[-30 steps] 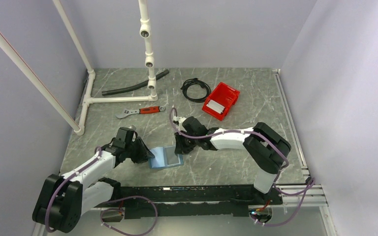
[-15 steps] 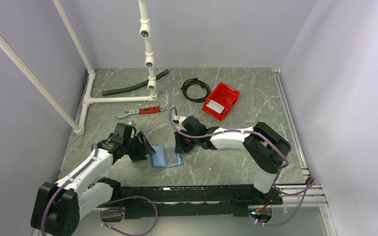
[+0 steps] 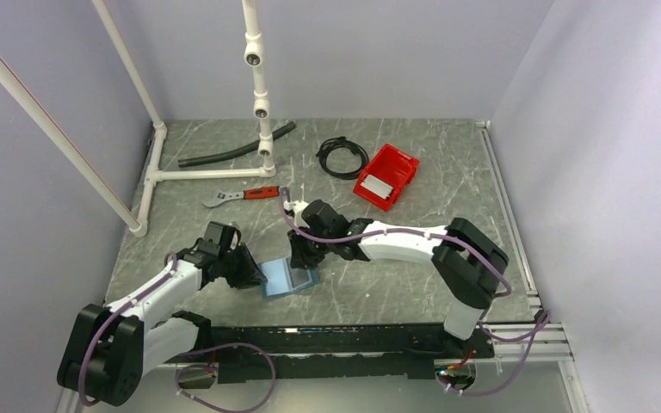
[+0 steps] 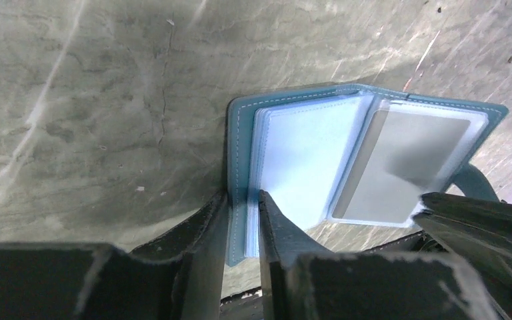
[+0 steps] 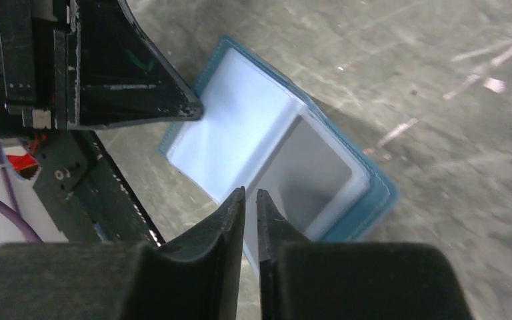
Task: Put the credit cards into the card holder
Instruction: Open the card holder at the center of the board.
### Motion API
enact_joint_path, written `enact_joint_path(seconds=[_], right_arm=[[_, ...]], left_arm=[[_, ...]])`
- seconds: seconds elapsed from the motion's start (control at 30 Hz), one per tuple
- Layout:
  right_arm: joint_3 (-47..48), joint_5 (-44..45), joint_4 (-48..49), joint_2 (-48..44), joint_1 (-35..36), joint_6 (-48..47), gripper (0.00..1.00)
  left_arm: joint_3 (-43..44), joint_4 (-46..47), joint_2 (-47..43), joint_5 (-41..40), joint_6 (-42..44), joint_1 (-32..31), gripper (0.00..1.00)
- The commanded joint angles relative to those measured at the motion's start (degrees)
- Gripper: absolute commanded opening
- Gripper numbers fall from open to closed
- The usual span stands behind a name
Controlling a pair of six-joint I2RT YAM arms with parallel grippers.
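Only the left wrist view shows the left claw (image 4: 243, 200) clamping the 8 o'clock corner of the card holder (image 4: 300, 153); the right claw (image 5: 250, 193) grips nothing.

The card holder (image 3: 289, 278) is laid open on the table (image 3: 413, 258), near the front, between the two grippers. Its left edge is held between the fingers of the left gripper (image 3: 256, 274). The right gripper (image 3: 303, 260) is placed at its back right edge. A card (image 4: 403, 157) is tucked in the holder's right half. Far behind and to the right, a bin (image 3: 386, 175) is set, with a flat piece (image 3: 377, 186) inside. A cable (image 3: 342, 157) is coiled just left of the bin. A wrench (image 3: 245, 195) is laid further left, and a hose (image 3: 234, 149) behind it.
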Motion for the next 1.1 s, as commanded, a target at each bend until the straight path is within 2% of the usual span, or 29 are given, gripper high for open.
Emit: enact_joint_path(seconds=[0.0, 0.13, 0.27, 0.33, 0.4, 0.43, 0.6, 0.63, 0.73, 0.87, 0.97, 1.07], right_arm=[[-0.18, -8.90, 11.13, 5.16, -0.22, 4.71, 0.10], [-1.22, -11.98, 16.40, 7.68, -0.26, 7.43, 0.06], [-1.82, -11.55, 16.87, 10.24, -0.30, 7.96, 0.03], [-2.25, -10.25, 16.19, 10.09, -0.29, 7.65, 0.04], [-2.18, -9.14, 15.20, 10.25, -0.29, 6.77, 0.04], [-2.24, -8.55, 14.84, 10.41, -0.27, 6.48, 0.04], [-2.37, -6.44, 13.60, 12.33, -0.27, 5.25, 0.06], [-2.43, -6.02, 13.53, 12.48, -0.26, 5.32, 0.08], [-2.72, -6.05, 13.31, 12.70, -0.55, 6.21, 0.10], [-4.87, -10.83, 16.64, 11.49, -3.02, 10.23, 0.13], [-5.00, -12.25, 16.85, 10.44, -4.02, 11.13, 0.17], [-5.41, -13.22, 15.68, 8.63, -4.76, 10.88, 0.22]], left_arm=[[-0.64, 1.52, -1.29, 0.08, -0.68, -0.04, 0.24], [-0.67, 0.14, -3.37, 0.17, -0.81, -0.02, 0.22], [-0.08, -2.09, -5.59, 0.08, -0.93, -0.04, 0.27], [0.84, -3.84, -6.71, 0.07, -0.86, -0.02, 0.37], [2.44, -6.37, -8.15, 0.43, -0.65, -0.04, 0.51], [3.52, -7.25, -9.19, 0.69, -0.47, -0.03, 0.61], [11.14, -13.01, -14.44, 0.70, -0.49, -0.02, 0.70], [11.81, -12.74, -14.98, 1.35, -0.70, -0.04, 0.68], [9.80, -4.36, -13.80, 6.16, -3.32, 0.00, 0.45], [3.44, 10.33, -5.89, 12.15, -7.57, -0.12, 0.16], [-0.78, 17.96, -1.13, 14.06, -8.19, -0.13, 0.07], [-2.52, 15.71, 0.47, 10.04, -6.31, -0.08, 0.01]])
